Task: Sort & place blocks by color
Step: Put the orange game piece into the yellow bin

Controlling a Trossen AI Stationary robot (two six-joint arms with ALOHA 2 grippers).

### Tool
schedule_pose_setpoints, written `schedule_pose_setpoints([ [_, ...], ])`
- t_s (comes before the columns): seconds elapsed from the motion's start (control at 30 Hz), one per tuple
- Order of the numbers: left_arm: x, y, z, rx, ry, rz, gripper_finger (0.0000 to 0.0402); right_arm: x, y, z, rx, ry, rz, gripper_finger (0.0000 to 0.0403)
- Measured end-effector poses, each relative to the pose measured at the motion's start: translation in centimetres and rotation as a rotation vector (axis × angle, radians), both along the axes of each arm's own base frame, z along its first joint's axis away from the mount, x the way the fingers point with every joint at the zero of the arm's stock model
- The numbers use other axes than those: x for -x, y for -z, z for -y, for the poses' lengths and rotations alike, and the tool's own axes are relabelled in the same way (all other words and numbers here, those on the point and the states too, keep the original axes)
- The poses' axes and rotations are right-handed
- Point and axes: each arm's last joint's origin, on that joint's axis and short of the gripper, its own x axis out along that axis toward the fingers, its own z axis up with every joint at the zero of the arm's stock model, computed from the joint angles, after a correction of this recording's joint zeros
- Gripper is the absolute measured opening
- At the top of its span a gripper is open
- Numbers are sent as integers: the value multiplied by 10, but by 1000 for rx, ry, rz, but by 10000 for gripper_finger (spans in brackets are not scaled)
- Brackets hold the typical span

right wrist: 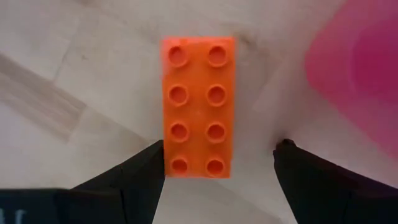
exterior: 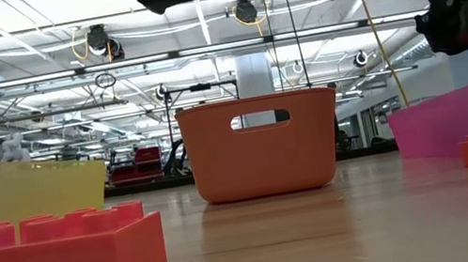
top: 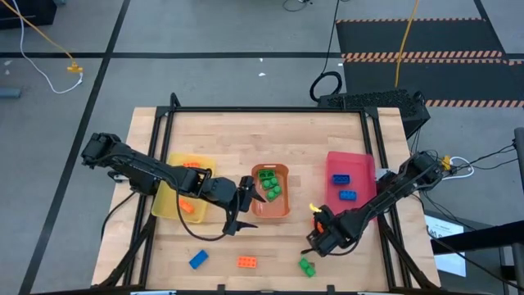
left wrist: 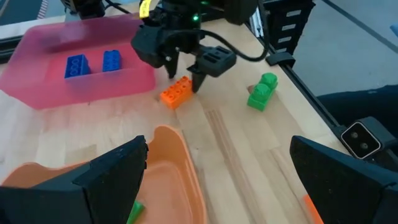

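Observation:
The right gripper [top: 316, 218] is open, low over an orange block [right wrist: 199, 106] that lies flat on the table between the orange tray [top: 282, 205] and the pink tray [top: 360, 168]. Its fingers stand on either side of the block's near end [left wrist: 176, 92]. The left gripper [top: 249, 205] hangs open over the orange tray's left rim, touching nothing [left wrist: 217, 168]. Green blocks [top: 270, 187] lie in the orange tray, blue blocks [top: 342, 187] in the pink tray, and orange blocks [top: 190, 166] in the yellow tray [top: 168, 201]. My right gripper comes at the orange block from above, fingers across its width. One finger [right wrist: 146, 165] stands right at the block's long side near one end [right wrist: 171, 163]; I cannot tell whether it touches. The other finger [right wrist: 295, 162] is clearly apart from it.
Loose on the near part of the table are a blue block [top: 197, 259], an orange block [top: 247, 261] and a green block [top: 307, 265]. The green one lies just beside the right gripper [left wrist: 262, 92]. Bare wood stretches beyond the trays toward the far edge.

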Motion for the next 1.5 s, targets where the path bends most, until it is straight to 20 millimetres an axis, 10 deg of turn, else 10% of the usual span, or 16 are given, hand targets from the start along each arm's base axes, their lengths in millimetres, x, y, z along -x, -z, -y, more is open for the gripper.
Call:
schedule_pose_setpoints([
  [0.9, 4, 9, -9, 71, -132, -140, 390, -17, -1, -3, 74, -286, 202, 121],
  [1.3, 53, -35, -44, 93, -242, 153, 390, -39, -31, -2, 228, -468, 525, 121],
  [1.5, 81, -20, -52, 170, -243, 201, 390, -60, -61, 10, 337, -597, 760, 121],
])
